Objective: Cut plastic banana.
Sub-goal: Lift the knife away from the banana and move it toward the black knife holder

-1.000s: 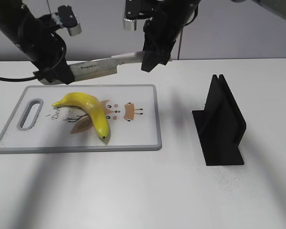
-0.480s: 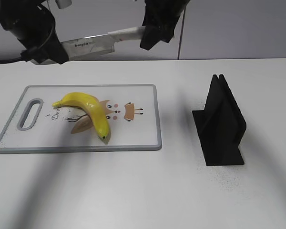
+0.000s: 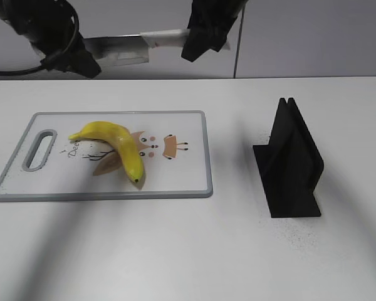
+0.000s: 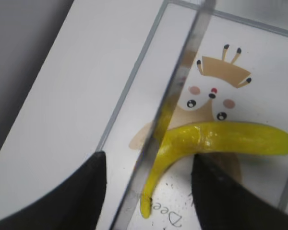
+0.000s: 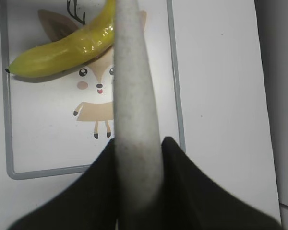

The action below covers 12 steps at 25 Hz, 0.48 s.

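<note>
The plastic banana (image 3: 116,147) lies whole on a white cutting board (image 3: 188,175) with a grey rim, curving from its greenish stem end near the board's handle slot (image 3: 40,149) down to its dark tip toward the board's front edge; it rests across a printed cartoon deer (image 3: 151,147). The board sits on the left part of the white tabletop (image 3: 194,251). High above the board's far edge a knife (image 3: 122,49) hangs roughly level in the air, well clear of the banana. The right pincer (image 3: 203,37) is clamped around the knife's pale handle (image 5: 134,120), its black fingers pressed to either side of it in the right wrist view. The left pincer (image 3: 66,53) is at the blade's far end; in the left wrist view its two dark fingers (image 4: 84,191) stand apart on either side of the blade (image 4: 175,96), not visibly touching it. To the right of the board, well apart, a black knife stand (image 3: 291,163) stands upright on the tabletop.
</note>
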Motion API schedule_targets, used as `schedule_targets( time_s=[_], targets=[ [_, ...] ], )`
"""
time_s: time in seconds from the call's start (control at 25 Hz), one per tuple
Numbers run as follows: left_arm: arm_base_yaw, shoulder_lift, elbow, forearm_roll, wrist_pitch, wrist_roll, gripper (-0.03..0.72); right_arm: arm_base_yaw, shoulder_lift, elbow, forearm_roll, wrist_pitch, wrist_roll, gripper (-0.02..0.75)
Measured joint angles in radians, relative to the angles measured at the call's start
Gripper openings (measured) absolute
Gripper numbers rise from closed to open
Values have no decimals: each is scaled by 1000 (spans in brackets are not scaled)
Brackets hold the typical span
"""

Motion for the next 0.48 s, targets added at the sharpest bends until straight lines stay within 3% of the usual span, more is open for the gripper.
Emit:
schedule_targets(
  time_s=[0.16,0.48],
  targets=[
    [-1,1,-13,-25,-62,-13,609,0,-3,0,4,0,5,172],
    [-2,2,-135,-34,-143,-55,615,-3,-8,-8,0,-30,39,163]
  ],
)
